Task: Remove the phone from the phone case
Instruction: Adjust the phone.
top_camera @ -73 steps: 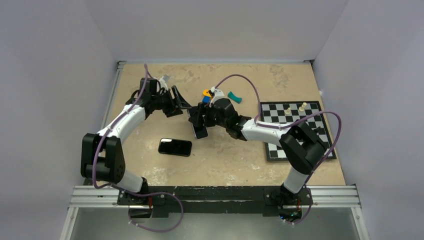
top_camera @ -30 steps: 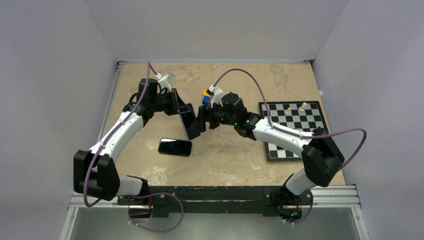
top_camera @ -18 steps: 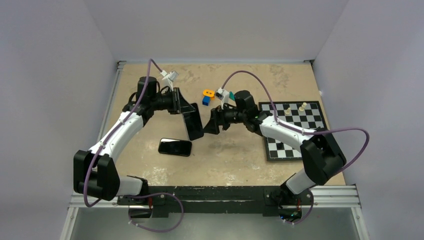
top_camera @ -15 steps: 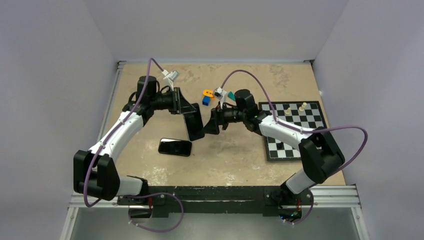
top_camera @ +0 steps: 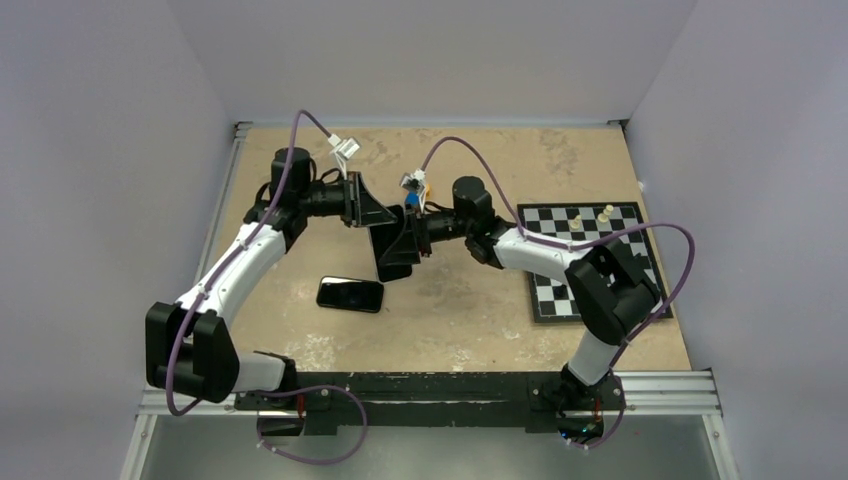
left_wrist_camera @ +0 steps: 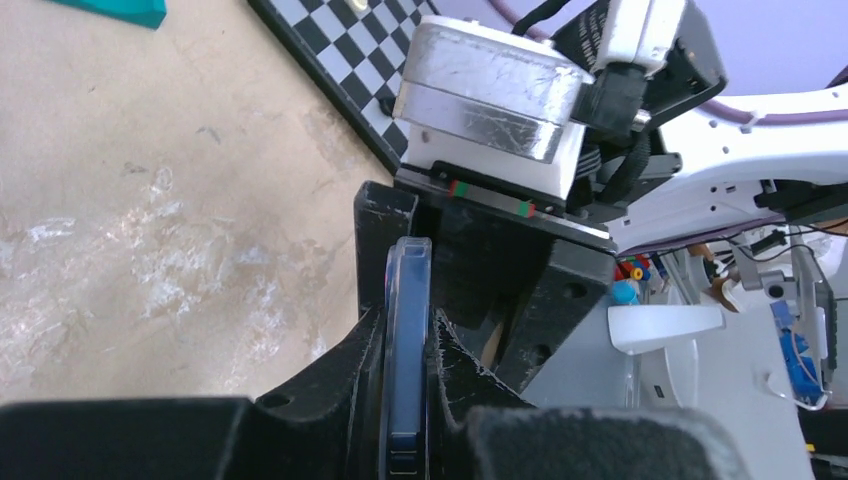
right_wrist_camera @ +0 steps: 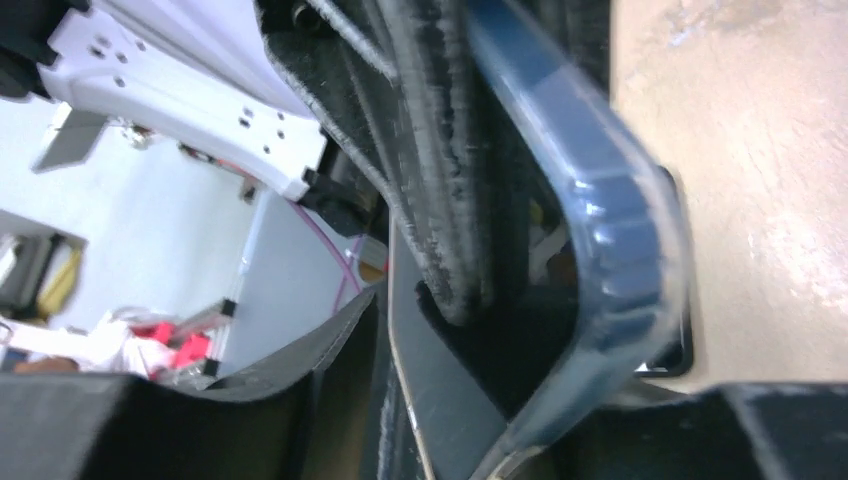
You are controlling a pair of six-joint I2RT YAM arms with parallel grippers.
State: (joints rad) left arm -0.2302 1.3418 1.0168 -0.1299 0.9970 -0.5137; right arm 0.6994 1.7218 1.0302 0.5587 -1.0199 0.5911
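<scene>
My left gripper (top_camera: 385, 232) holds the phone case (top_camera: 393, 256) up above the middle of the table, edge-on. In the left wrist view its jaws (left_wrist_camera: 405, 335) are shut on the blue case (left_wrist_camera: 408, 300). My right gripper (top_camera: 416, 240) faces it from the right, open, with the case's far end between its fingers (left_wrist_camera: 385, 230) and close to one of them. The right wrist view shows the case's blue corner (right_wrist_camera: 610, 220) around the phone's shiny face, with the left gripper's finger against that face.
A second black phone (top_camera: 350, 294) lies flat on the table below the grippers. A chessboard (top_camera: 590, 262) with two pieces (top_camera: 577, 217) sits at the right. Small orange and blue toys (top_camera: 412, 192) lie behind the right wrist.
The left gripper has kept hold of the case in the air. The right gripper moved left onto the case's end, and its jaws have narrowed.
</scene>
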